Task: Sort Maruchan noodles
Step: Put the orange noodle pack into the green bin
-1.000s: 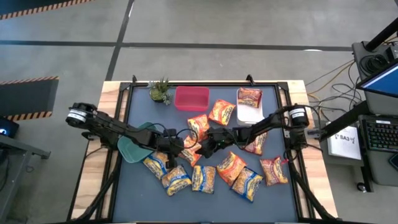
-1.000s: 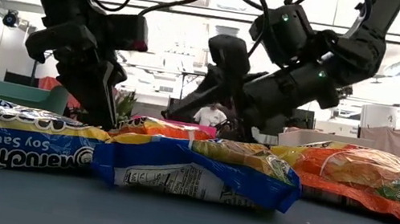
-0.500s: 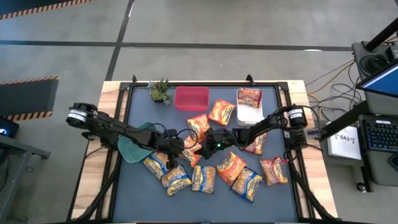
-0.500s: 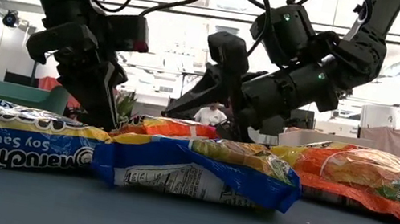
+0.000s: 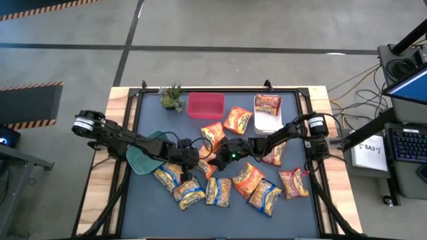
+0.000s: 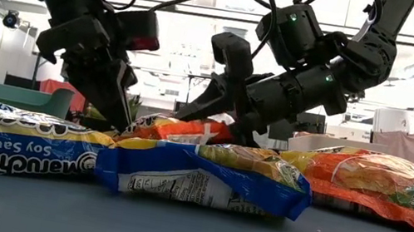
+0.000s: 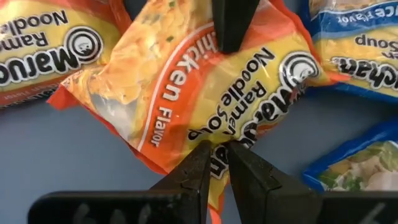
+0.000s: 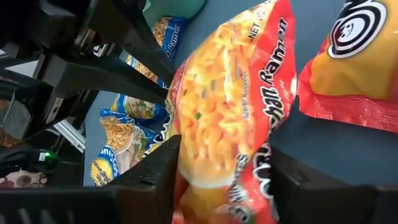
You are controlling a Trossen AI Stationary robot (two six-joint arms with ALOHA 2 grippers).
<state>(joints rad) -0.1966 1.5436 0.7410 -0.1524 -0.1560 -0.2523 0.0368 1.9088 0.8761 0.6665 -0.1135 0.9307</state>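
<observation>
**A:** So at that point your right gripper (image 8: 217, 180) was closing on an orange chicken-flavour packet (image 7: 205, 93), fingers on either side of it and the crinkly plastic bulging between them. In the low view it looked tipped up off the pile. Your left gripper (image 7: 214, 165) sat right at the opposite edge of the same packet, and its two fingertips (image 7: 196, 163) were nearly together with the wrapper's border at their tips. I honestly couldn't tell if it had pinched the film or was only resting against it.

**B:** And the rest of the Maruchan noodles?

**A:** Just below both grippers in the high view was the row of yellow-and-blue packets (image 5: 189, 189). Out past the right arm were more orange ones (image 5: 294, 181), and farther up a red bin (image 5: 205, 105), a white tray (image 5: 268, 123) with one packet in it, a green tray (image 5: 141, 158) by your left arm, and the small plant (image 5: 171, 97) in the corner.

**B:** What worried you?

**A:** Both arms on one slippery packet. If they'd pulled different ways I'd guess it would tear or pop free, and with the wrists that close they could bump. A low swing could also drag the neighbouring packets along.
</observation>
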